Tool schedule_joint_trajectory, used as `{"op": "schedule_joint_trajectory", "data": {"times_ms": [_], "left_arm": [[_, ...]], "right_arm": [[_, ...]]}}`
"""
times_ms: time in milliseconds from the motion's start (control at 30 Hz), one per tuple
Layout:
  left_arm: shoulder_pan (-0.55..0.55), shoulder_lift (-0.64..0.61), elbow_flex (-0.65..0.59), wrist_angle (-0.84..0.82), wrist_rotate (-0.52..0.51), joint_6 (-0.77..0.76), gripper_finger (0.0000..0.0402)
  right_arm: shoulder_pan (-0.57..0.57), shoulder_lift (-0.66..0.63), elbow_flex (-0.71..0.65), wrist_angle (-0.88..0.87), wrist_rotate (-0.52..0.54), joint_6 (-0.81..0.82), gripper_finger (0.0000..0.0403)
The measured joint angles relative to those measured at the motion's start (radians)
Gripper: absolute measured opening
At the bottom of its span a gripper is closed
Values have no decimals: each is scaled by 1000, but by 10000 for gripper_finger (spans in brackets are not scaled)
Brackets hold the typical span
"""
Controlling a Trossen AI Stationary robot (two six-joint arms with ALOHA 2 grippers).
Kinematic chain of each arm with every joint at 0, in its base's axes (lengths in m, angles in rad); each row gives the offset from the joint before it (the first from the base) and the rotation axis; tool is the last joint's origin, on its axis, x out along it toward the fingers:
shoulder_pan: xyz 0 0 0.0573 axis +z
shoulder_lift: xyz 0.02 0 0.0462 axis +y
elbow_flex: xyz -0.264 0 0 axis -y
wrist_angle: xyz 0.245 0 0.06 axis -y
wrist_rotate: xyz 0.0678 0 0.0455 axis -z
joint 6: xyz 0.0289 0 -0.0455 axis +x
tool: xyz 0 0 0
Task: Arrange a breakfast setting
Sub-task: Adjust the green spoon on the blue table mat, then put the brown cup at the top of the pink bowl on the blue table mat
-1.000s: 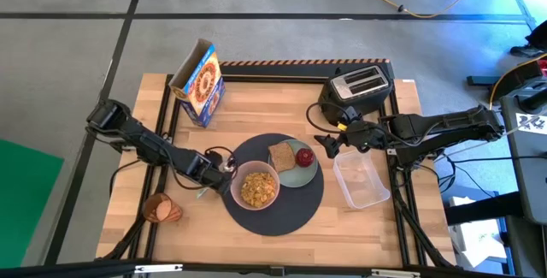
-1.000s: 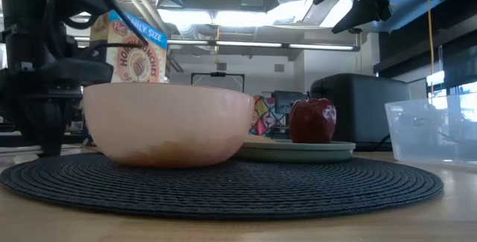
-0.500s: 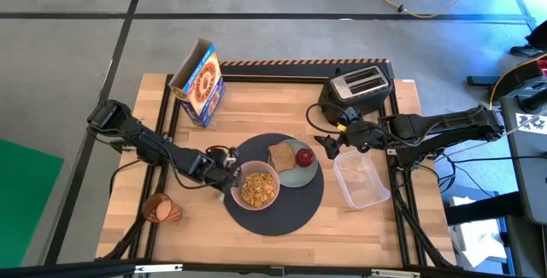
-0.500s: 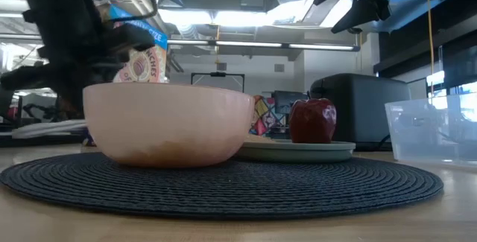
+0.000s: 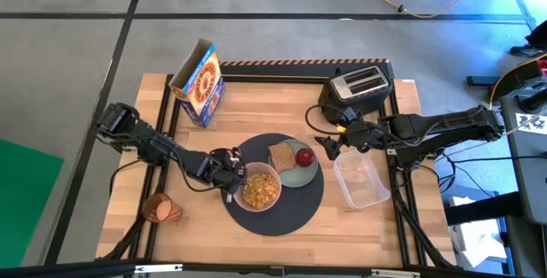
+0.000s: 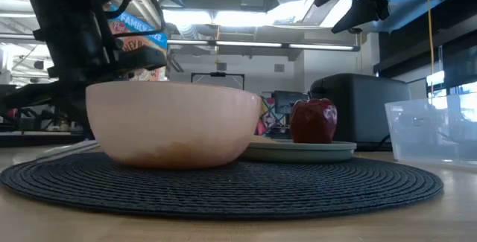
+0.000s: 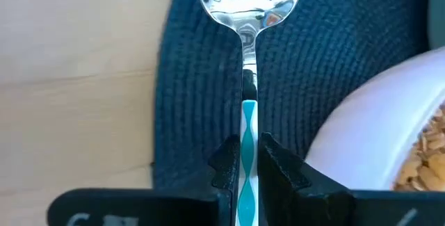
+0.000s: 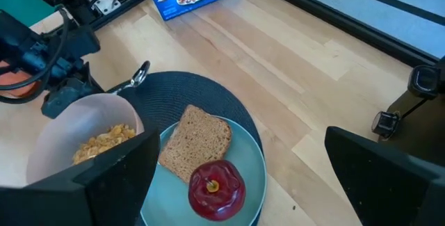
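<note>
1. Left gripper pinched on the spoon handle; handle has a teal-and-white stripe; spoon bowl sticks forward over the dark-grey mat; gripper sits at the mat's left edge, just beside the pink bowl.
2. Pink bowl holds cereal; stands on the left half of the mat; touches the pale-green plate on its right.
3. Plate also on the mat; carries the toast slice and the red fruit, side by side, fruit to the right.
4. Amber cup lies on its side at the table's left edge, well apart from the mat.
5. Right gripper hangs above the table between the toaster and the plate; fingers spread wide, nothing held.
6. Clear tub right of the mat; cereal box upright at the back left.
</note>
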Motion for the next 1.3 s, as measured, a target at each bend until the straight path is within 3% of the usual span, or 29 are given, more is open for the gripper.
{"op": "schedule_joint_trajectory", "data": {"times_ms": [267, 700, 933, 1033, 1167, 1300], "left_arm": [[-1, 5, 0, -13, -1, -30, 39], [-2, 3, 0, -34, 34, -37, 135], [-2, -93, 0, -149, 29, -29, 153], [2, -153, 0, -190, 9, 70, 153], [31, -236, -1, -202, 121, 228, 152], [36, -333, -1, -255, 227, 291, 152]], "right_arm": [[0, 0, 0, -11, -10, -24, 397], [0, 0, 0, -14, -8, -29, 397], [0, 0, 0, -11, 0, -28, 397], [0, 0, 0, -3, 12, -38, 397], [-32, 7, 0, 47, 7, -81, 397], [-76, 22, 0, 79, -24, -90, 397]]}}
